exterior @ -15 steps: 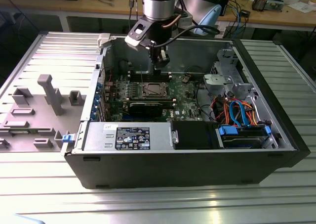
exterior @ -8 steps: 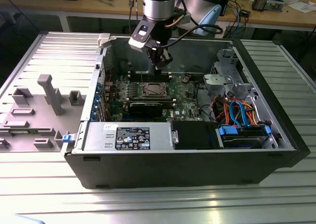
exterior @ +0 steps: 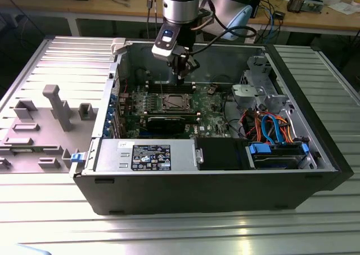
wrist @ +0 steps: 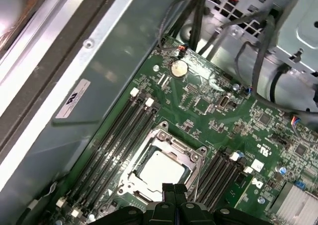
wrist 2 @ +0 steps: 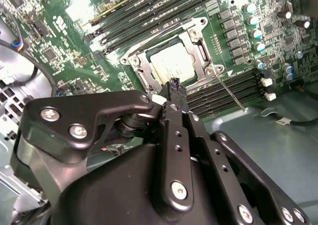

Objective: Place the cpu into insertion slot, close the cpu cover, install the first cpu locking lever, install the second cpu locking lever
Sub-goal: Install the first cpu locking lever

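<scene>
Here the hand (wrist: 174, 188) hangs near the cpu (wrist: 161, 169), closed together and empty.

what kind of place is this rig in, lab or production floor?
Probably a robotics lab, not a production line: the arm works over an open computer case on a slotted aluminium table, and cluttered wooden workbenches stand behind.

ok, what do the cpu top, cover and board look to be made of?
The cpu top looks like pale matt metal, likely plated: flat, with a dull, even sheen. The cover looks like bare bright sheet metal, probably steel: a thin stamped frame with sharp glints. The board looks like green coated laminate, semi-gloss, with fine traces and soldered parts.
</scene>
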Robot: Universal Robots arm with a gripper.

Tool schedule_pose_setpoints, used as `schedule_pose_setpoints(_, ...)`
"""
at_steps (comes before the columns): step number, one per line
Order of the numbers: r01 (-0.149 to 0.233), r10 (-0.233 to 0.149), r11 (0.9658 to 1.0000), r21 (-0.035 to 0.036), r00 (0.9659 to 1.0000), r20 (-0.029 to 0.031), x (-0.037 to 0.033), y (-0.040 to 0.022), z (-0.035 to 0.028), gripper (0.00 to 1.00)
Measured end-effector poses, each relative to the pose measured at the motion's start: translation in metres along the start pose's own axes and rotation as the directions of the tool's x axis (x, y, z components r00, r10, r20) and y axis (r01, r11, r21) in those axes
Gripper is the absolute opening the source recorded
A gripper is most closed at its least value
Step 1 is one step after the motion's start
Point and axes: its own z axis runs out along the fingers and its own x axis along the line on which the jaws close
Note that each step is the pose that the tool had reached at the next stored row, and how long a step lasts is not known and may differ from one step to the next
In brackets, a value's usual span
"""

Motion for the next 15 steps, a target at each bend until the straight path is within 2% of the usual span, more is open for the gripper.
schedule_pose_setpoints(4,0.059,-0.059,0.9982,-0.0029,0.9982,-0.0012,0.0,0.0,0.0,0.11)
schedule_pose_setpoints(6,0.076,-0.076,0.9971,-0.0036,0.9971,-0.0015,0.0,0.0,0.0,0.11)
schedule_pose_setpoints(15,0.087,-0.087,0.9962,-0.0042,0.9962,-0.0017,0.0,0.0,0.0,0.11)
